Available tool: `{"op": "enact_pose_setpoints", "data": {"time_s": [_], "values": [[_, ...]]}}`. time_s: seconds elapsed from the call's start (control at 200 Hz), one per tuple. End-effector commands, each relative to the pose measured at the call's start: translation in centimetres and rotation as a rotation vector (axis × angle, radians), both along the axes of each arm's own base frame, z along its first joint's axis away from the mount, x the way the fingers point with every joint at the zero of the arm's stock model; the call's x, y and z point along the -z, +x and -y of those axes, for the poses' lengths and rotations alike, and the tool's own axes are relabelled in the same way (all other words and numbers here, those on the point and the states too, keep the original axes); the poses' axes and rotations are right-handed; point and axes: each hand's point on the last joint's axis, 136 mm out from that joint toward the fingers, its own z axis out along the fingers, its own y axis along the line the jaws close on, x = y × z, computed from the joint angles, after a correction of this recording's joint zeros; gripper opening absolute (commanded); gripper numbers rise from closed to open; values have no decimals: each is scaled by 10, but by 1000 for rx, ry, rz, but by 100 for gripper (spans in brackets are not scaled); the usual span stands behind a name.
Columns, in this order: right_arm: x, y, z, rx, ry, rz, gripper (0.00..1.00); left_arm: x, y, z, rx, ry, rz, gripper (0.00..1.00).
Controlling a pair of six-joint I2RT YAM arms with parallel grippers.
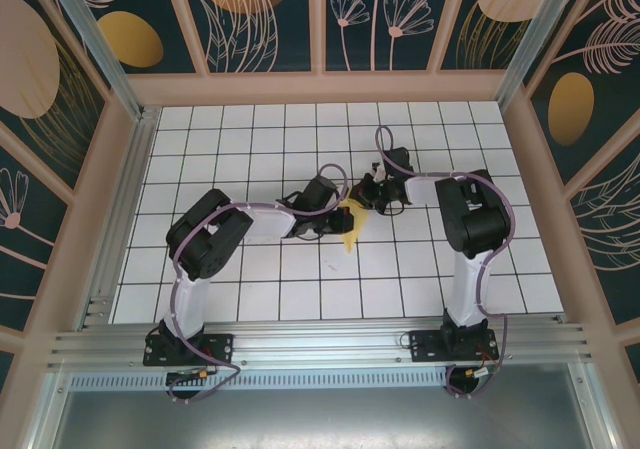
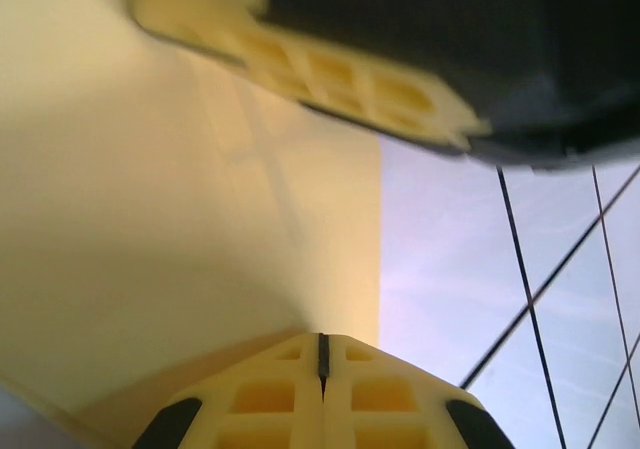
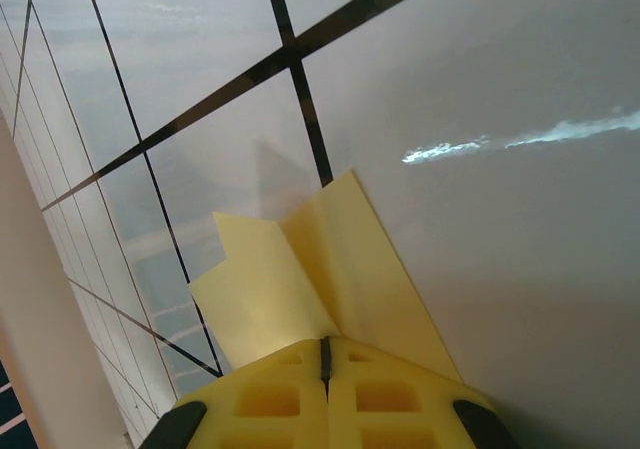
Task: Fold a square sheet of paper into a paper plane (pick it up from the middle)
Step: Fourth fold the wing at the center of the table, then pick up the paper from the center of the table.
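Observation:
The square sheet of paper (image 1: 351, 231) is pale yellow and on the tiles between my two grippers near the table's middle. My left gripper (image 1: 340, 215) is shut on it; in the left wrist view the sheet (image 2: 180, 219) spreads up and left from the pinched fingertips (image 2: 322, 354). My right gripper (image 1: 368, 197) is also shut on the sheet. In the right wrist view the paper (image 3: 290, 279) rises from the closed jaws (image 3: 323, 354) as two flaps meeting at a crease. One right finger (image 2: 330, 74) crosses the top of the left wrist view. A finished paper plane is out of view.
White grid tiles (image 1: 400, 289) cover the table inside a walled frame (image 1: 320, 87). Both arms lean inward, left elbow (image 1: 205, 234) and right elbow (image 1: 470, 214). A metal rail (image 1: 320, 344) runs along the near edge.

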Motion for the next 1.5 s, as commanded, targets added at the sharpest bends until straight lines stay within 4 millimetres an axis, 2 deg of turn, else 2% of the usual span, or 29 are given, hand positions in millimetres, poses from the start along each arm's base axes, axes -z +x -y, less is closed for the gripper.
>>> {"op": "enact_pose_setpoints", "data": {"time_s": [0.0, 0.29, 0.4, 0.45, 0.545, 0.631, 0.696, 0.736, 0.791, 0.801, 0.846, 0.916, 0.966, 1.056, 1.126, 1.231, 1.366, 1.496], "values": [[69, -22, 32, 101, -181, -180, 0, 13, -55, 5, 121, 36, -102, 3], [70, -22, 34, 119, -175, -196, 0, 16, -89, 3, 144, 76, -98, 2], [69, -22, 34, 120, -173, -196, 0, 25, -105, -6, 172, 129, -111, 2], [69, -21, 35, 119, -174, -194, 0, 33, -116, -19, 174, 155, -135, 2], [61, -18, 33, 105, -170, -174, 0, 22, -120, -24, 173, 131, -119, 3], [44, -8, 28, 69, -148, -114, 1, -7, -108, -17, 131, 56, -68, 7], [18, 0, 22, 31, -114, -36, 4, -30, -96, -14, 80, -20, -49, 7], [0, 4, 18, 8, -95, 15, 6, -39, -86, -18, 32, -50, -42, 11], [-26, 7, 16, -12, -83, 84, 9, -41, -74, -30, -36, -69, -43, 13], [-30, 7, 16, -15, -84, 94, 10, -51, -71, -31, -48, -88, -29, 13], [-46, 7, 18, -18, -89, 134, 14, -55, -62, -46, -115, -99, -21, 15], [-61, 1, 23, -15, -97, 172, 22, -56, -49, -70, -213, -90, -10, 16], [-69, -6, 27, -8, -100, 196, 28, -59, -41, -87, -282, -82, 8, 21], [-72, -21, 37, 4, -136, 222, 35, -63, -31, -109, -374, -55, 47, 28], [-73, -31, 46, 16, -202, 253, 42, -66, -25, -122, -430, -31, 70, 36], [-73, -44, 51, 1, -315, 310, 51, -69, -19, -132, -472, -30, 80, 44], [-65, -57, 31, -92, -354, 327, 54, -69, -15, -136, -496, -38, 79, 51], [-53, -56, 12, -138, -315, 299, 50, -66, -15, -138, -518, -58, 68, 56]]}}
